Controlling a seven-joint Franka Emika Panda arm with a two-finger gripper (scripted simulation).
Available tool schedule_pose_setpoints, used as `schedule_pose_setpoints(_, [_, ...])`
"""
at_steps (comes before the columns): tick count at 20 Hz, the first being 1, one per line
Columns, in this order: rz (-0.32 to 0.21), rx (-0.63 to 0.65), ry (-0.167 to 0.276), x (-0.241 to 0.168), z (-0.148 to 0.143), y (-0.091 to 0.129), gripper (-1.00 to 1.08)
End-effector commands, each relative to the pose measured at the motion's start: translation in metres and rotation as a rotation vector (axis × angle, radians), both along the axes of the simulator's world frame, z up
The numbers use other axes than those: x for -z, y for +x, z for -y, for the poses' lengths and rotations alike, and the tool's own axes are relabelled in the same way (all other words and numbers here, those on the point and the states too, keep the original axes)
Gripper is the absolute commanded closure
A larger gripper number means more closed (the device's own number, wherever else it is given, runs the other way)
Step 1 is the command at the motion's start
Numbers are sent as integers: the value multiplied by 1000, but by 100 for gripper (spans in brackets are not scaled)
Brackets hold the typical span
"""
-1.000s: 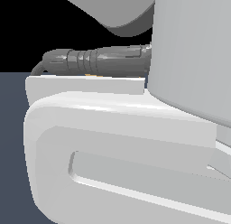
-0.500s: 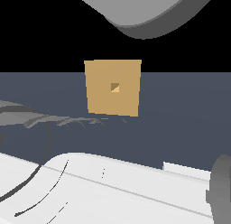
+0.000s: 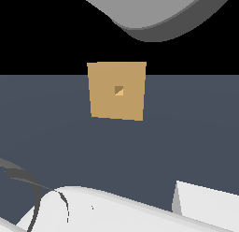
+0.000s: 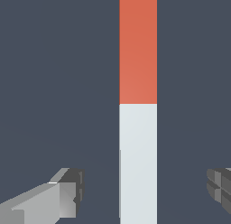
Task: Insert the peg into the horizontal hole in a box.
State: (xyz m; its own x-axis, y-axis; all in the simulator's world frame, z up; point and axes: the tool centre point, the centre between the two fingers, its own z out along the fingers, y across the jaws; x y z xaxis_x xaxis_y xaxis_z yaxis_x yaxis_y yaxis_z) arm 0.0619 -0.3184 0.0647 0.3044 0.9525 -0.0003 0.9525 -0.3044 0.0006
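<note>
Hand [image 4: 144, 191] open astride peg [image 4: 138, 105], no contact.

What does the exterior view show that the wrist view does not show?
Only the exterior view shows the box with its hole, and parts of the arm close to the camera. Only the wrist view shows the peg, half orange-red and half white, lying between the fingertips of the open gripper, which do not touch it. Both views show the same dark grey floor.
</note>
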Motion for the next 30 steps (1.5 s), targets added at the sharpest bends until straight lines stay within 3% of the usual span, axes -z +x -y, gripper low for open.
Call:
schedule_pose_setpoints(1, [-1,0,0,5,0,0,-92])
schedule_pose_setpoints(10, [-1,0,0,47,-1,-1,-92])
schedule_pose_setpoints(16, [-1,0,0,49,0,0,-92])
schedule_pose_setpoints(17, [-1,0,0,49,0,0,108])
schedule_pose_setpoints(30, [-1,-1,1,49,-1,0,108])
